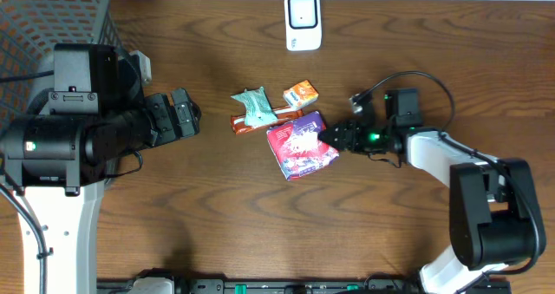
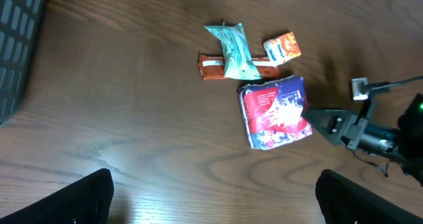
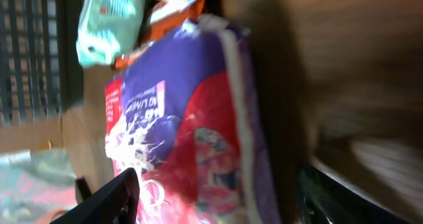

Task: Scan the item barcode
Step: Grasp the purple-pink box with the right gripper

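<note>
Lying flat mid-table: purple-and-red packet (image 1: 299, 147), the item to scan, well near of the white barcode scanner (image 1: 303, 21) standing at the far edge. Just beyond the packet on its far-left side, a teal wrapper (image 1: 254, 106) lying across an orange-red bar (image 1: 260, 121), with a small orange box (image 1: 300, 93) beside them.

Right gripper (image 1: 328, 139) down at the packet's right edge, one finger (image 3: 122, 194) on each side of it in the wrist view. Jaws apart with the packet between them. Cannot tell whether pinching yet or only straddling. Left gripper (image 1: 192, 114) spread wide, holding nothing, well to the left near the wire basket (image 1: 35, 16).

Likely trouble from here:
- Shallow hold on a soft, slippery edge, so the packet could slide out or droop on lifting.
- Pressing down while clamping could shove the packet left into the bar and wrapper and scatter them.
- No barcode visible on the upper face. If printed underneath, presenting this face to the scanner would give no read, so a turn of the wrist would probably be needed.
- Crumpled film over the code could also spoil a read.
</note>
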